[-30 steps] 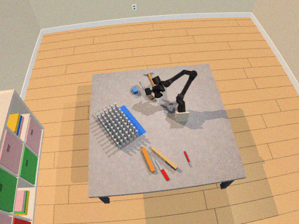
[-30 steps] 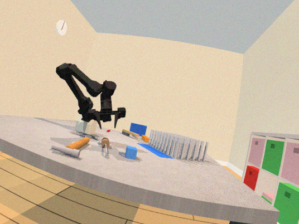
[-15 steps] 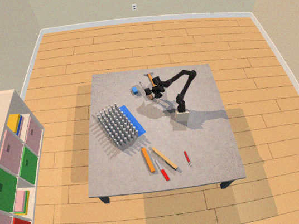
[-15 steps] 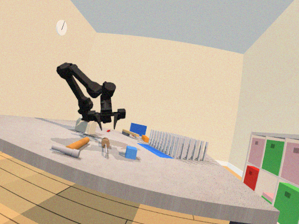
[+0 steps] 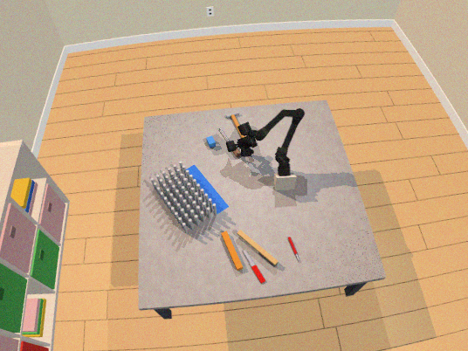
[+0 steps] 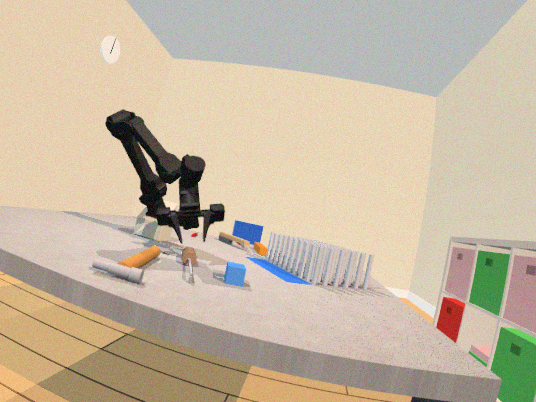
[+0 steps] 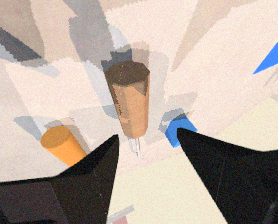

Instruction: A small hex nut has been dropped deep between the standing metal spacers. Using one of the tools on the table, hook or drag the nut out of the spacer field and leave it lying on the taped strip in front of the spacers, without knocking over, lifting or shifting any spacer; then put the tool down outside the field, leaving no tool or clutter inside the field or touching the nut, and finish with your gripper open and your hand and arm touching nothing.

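Note:
My gripper (image 5: 241, 148) (image 6: 191, 237) (image 7: 148, 135) is open and empty. It hangs a little above a tool with a brown wooden handle (image 5: 236, 151) (image 6: 189, 256) (image 7: 131, 100) and a thin metal shaft, which lies on the table. The fingers stand on either side of the handle without touching it. The field of standing grey spacers (image 5: 183, 196) (image 6: 320, 262) is at the table's left, with the blue taped strip (image 5: 209, 185) (image 6: 277, 269) along its right side. The hex nut is hidden among the spacers.
A small blue cube (image 5: 211, 141) (image 6: 235, 273) (image 7: 175, 131) and an orange-handled hammer (image 5: 237, 124) (image 6: 140, 258) (image 7: 62, 142) lie beside the brown tool. An orange bar (image 5: 231, 250), a wooden stick (image 5: 258, 247), a red-handled tool (image 5: 258, 269) and a red pen (image 5: 293, 248) lie near the front edge.

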You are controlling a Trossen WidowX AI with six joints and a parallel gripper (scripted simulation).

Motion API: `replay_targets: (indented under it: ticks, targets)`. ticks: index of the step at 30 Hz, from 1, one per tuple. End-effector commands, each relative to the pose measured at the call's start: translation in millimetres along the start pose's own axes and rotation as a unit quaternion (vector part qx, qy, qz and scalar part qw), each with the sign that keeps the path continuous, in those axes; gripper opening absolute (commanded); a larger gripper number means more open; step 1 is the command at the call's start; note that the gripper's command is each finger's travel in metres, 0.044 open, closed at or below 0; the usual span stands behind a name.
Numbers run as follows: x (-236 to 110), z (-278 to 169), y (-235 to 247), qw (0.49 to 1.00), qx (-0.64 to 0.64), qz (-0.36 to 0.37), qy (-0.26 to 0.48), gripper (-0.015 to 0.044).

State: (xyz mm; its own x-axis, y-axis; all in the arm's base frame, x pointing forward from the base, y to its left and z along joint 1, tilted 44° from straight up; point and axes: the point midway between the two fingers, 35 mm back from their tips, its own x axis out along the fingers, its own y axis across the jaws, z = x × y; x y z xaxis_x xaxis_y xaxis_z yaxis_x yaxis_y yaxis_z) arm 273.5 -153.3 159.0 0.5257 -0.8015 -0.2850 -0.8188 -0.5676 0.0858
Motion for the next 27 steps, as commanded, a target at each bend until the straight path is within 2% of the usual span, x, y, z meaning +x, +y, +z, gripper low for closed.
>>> replay_targets:
  ticks: [1,23,26,27]
  targets:
    - [5.9,5.0,0.6,1.0,-0.005,-0.002,-0.002,0.028]
    - [30.4,22.0,13.8,1.0,-0.008,-0.003,0.001,0.028]
    - [30.4,22.0,13.8,1.0,-0.008,-0.003,0.001,0.0201]
    - [30.4,22.0,13.8,1.0,-0.008,-0.003,0.001,0.0195]
